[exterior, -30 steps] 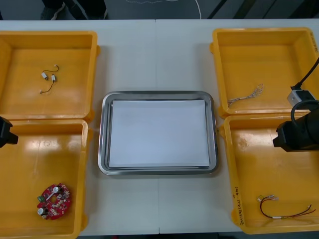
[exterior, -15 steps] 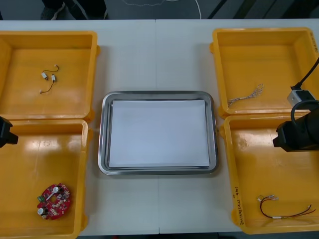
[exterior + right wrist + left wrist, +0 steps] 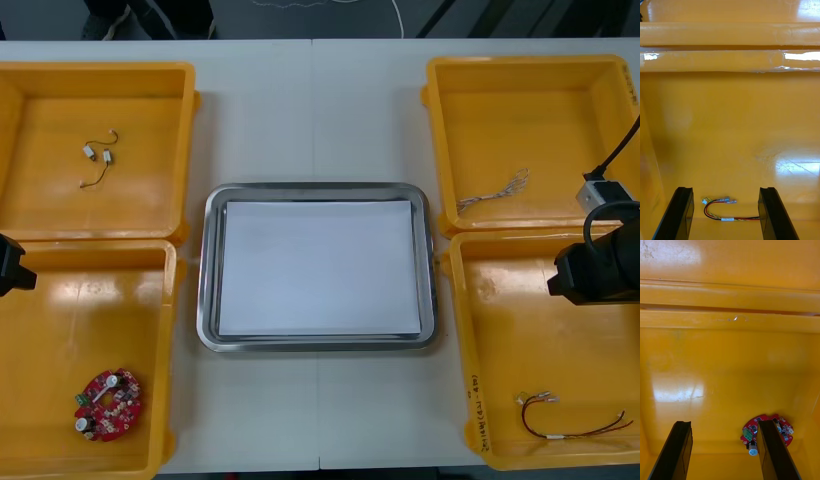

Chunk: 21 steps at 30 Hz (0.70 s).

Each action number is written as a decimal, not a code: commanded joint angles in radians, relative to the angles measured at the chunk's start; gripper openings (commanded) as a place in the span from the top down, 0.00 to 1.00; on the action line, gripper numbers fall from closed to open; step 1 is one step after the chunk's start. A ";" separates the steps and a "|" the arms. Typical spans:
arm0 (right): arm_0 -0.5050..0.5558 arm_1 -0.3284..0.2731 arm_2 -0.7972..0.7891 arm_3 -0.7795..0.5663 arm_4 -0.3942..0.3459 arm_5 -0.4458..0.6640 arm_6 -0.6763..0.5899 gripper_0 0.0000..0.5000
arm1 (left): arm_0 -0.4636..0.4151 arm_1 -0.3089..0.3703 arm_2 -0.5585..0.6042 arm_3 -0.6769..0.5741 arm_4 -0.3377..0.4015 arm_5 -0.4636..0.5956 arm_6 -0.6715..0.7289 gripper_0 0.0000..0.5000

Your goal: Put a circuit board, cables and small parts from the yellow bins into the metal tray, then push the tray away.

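Metal tray (image 3: 318,190), shiny, rectangular, with rounded corners and a white inside: it sits mid-desk on the light desk (image 3: 320,110), between the four yellow plastic bins, with nothing in it yet. I judge the central spot lets either arm reach it and leaves room to push it away afterwards.

Round red circuit board (image 3: 108,404), studded with small white and green components: it lies in a near corner of the left near bin (image 3: 170,330). The left claw (image 3: 724,423) hangs over this bin, fingers spread wide and gripping nothing. In its wrist view the board sits at one finger, partly hidden behind it, not centred between the two. I would shift the claw sideways before lowering.

Thin red and yellow cable (image 3: 572,425), with small connectors at its ends: it lies in the right near bin (image 3: 462,330), close to the near wall. The right claw (image 3: 726,189) hangs above it, spread and empty. The cable lies between its fingers, which I judge a fair line-up for a pick.

Pale twisted cable (image 3: 493,190): it lies in the right far bin (image 3: 432,140), untouched.

Small metal parts (image 3: 97,153) on thin wires: they lie in the left far bin (image 3: 188,140), untouched.

Writing: a short line of dark marks runs along the tray-side rim of the right near bin, too small for me to read. I find no brand or label elsewhere.
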 commanded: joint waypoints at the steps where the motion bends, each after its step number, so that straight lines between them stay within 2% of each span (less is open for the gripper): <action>1: 0.012 -0.037 -0.033 -0.033 0.008 0.004 -0.038 0.00 | 0.014 0.046 0.029 -0.028 0.007 0.006 -0.084 0.00; 21: 0.012 -0.037 -0.033 -0.033 0.008 0.004 -0.038 0.00 | 0.014 0.046 0.029 -0.028 0.007 0.006 -0.084 0.00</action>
